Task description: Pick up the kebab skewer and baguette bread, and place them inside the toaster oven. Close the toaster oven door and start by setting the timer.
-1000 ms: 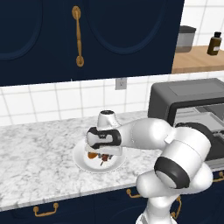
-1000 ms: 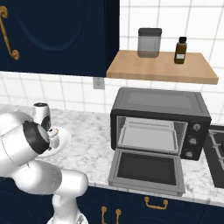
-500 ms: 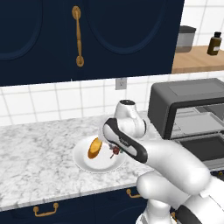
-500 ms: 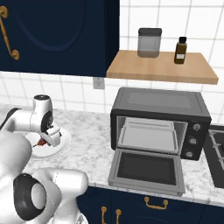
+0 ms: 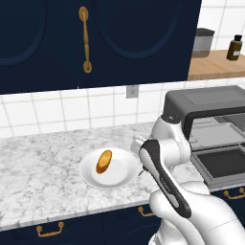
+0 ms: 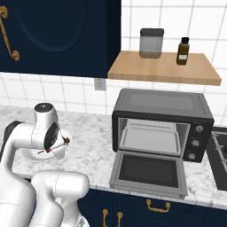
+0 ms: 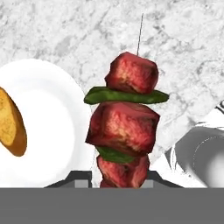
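Observation:
My gripper (image 7: 114, 180) is shut on the kebab skewer (image 7: 125, 127), which has red-brown chunks and green slices and is held above the marble counter just right of the white plate (image 7: 48, 131). From the right base view the skewer (image 6: 65, 142) sticks out of the gripper (image 6: 55, 148) at the counter's left. The orange baguette bread (image 5: 104, 161) lies alone on the plate (image 5: 119, 174); the hand view shows the bread (image 7: 11, 124) at its left edge. The dark grey toaster oven (image 6: 159, 119) stands to the right with its door (image 6: 150, 170) folded down open and a tray inside.
A wooden shelf (image 6: 164, 68) above the oven carries a jar (image 6: 151, 43) and a brown bottle (image 6: 184, 51). Navy wall cabinets with brass handles (image 5: 85, 40) hang over the counter. A stove edge (image 6: 220, 155) lies right of the oven.
The arm has swung right and lifted the skewer off the plate. The baguette stays on the plate, now uncovered.

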